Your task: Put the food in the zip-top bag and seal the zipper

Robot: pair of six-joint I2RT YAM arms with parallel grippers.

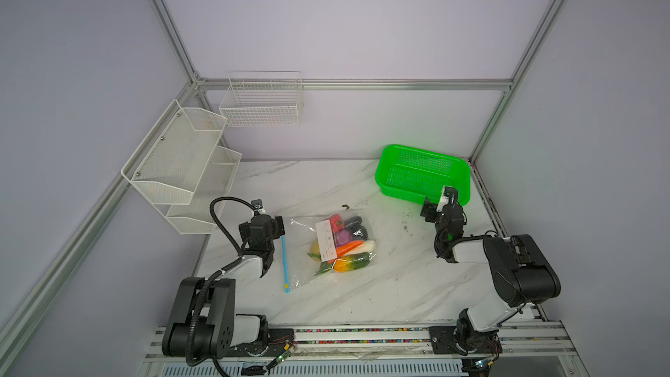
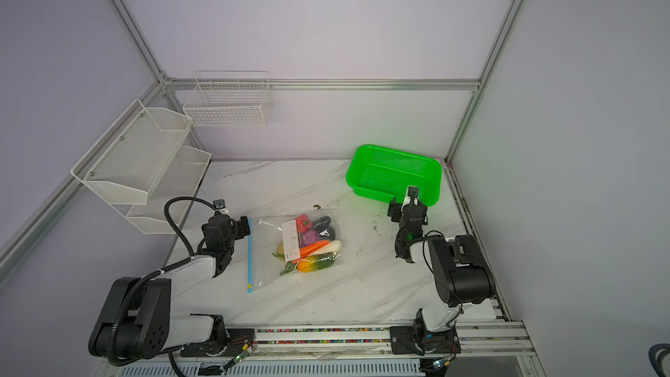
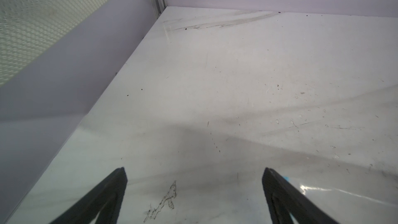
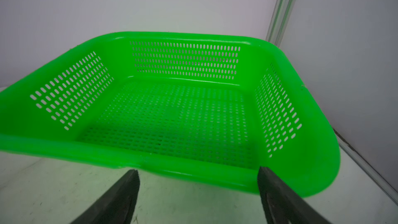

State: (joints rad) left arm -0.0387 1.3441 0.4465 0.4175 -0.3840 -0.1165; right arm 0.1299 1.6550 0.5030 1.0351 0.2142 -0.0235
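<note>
Our left claw (image 3: 195, 169) is spread wide and empty, just beside the blue zipper (image 1: 284, 262) of the clear bag (image 1: 301, 233). Our right claw (image 4: 197, 170) is spread and empty too, at the near rim of the green basket (image 4: 185, 59). The bag lies mid-desk (image 1: 362, 295) with the toy food (image 1: 348, 248) inside it.

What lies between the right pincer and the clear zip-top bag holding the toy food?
Only bare white marble tabletop with a few dark specks, in both top views, separates the open right pincer from the clear crinkly zip-top bag.
</note>
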